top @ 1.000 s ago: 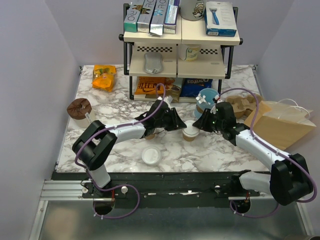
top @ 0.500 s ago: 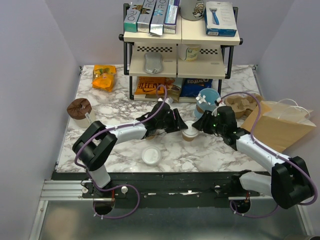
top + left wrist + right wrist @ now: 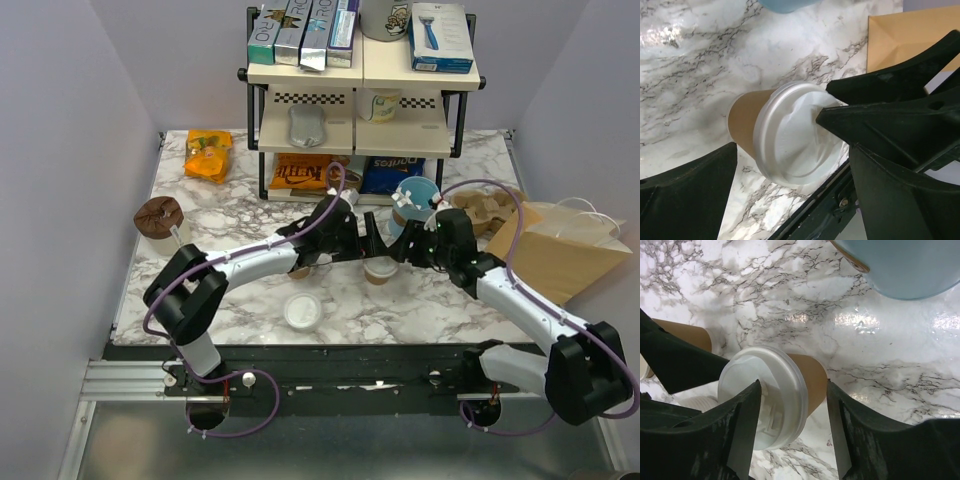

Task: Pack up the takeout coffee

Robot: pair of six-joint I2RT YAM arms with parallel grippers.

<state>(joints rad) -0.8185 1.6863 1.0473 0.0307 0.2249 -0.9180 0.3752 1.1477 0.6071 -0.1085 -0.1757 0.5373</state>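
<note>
sitting outside the brown paper bag [image 3: 560, 258], the small tan white-lidded paper cup [image 3: 380, 268] is not yet packed. the left gripper [image 3: 790, 165] and right gripper [image 3: 793, 387] flank it, both spread.

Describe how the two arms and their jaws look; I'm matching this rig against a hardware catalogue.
The left arm and right arm match: white tubular links between chunky black joint housings, on black bases. A purple cable loops loosely along each arm. The jaws are matte black, two broad wedge-shaped plates that taper towards the tips. No markings are legible.
</note>
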